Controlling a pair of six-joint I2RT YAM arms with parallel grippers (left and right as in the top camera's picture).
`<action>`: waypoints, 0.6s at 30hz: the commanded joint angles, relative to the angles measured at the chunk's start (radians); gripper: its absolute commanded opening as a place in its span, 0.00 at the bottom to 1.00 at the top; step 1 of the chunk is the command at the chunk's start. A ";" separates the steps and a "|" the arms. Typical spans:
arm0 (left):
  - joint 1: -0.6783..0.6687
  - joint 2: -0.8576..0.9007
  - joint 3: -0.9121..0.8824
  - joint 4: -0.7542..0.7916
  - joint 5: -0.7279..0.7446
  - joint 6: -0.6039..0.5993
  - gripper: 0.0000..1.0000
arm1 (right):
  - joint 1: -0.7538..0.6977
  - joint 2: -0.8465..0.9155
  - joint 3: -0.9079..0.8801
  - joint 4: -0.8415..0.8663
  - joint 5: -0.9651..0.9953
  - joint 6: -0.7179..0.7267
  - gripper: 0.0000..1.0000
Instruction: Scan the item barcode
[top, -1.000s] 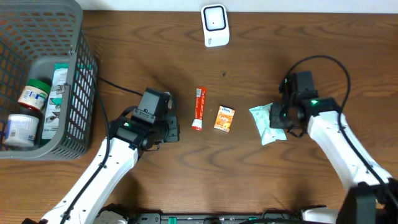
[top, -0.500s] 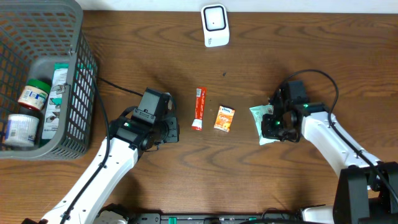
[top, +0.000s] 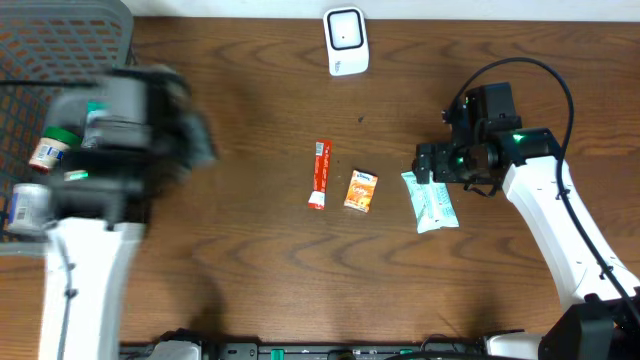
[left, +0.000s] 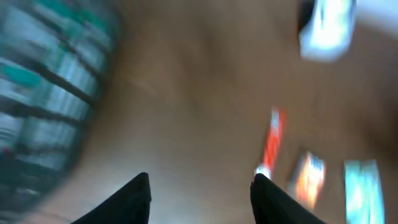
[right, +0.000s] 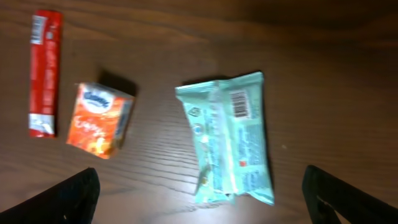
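Across the brown wooden table (top: 250, 290), a grey plastic mesh basket (top: 60, 20) is standing far left, where the left gripper (left: 200, 180) is showing blurred, its fingers parted around nothing. The right gripper (top: 437, 165) is hovering over the pale-green soft plastic pack (right: 230, 140), fingers spread wide, touching nothing. The pack is lying flat on the wood right of centre, barcode up. It is looking light, limp and slick, so pinching across its narrow width is seeming safest, keeping the barcode clear for the small white scanner (top: 346, 40).
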 joint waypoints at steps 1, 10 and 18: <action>0.160 -0.011 0.108 0.016 -0.089 0.014 0.54 | -0.023 -0.004 -0.013 -0.002 0.058 -0.012 0.99; 0.520 0.091 0.111 0.161 -0.102 0.026 0.72 | -0.054 -0.004 -0.014 0.029 0.058 -0.012 0.99; 0.640 0.306 0.111 0.179 -0.103 0.158 0.73 | -0.054 -0.004 -0.014 0.037 0.058 -0.012 0.99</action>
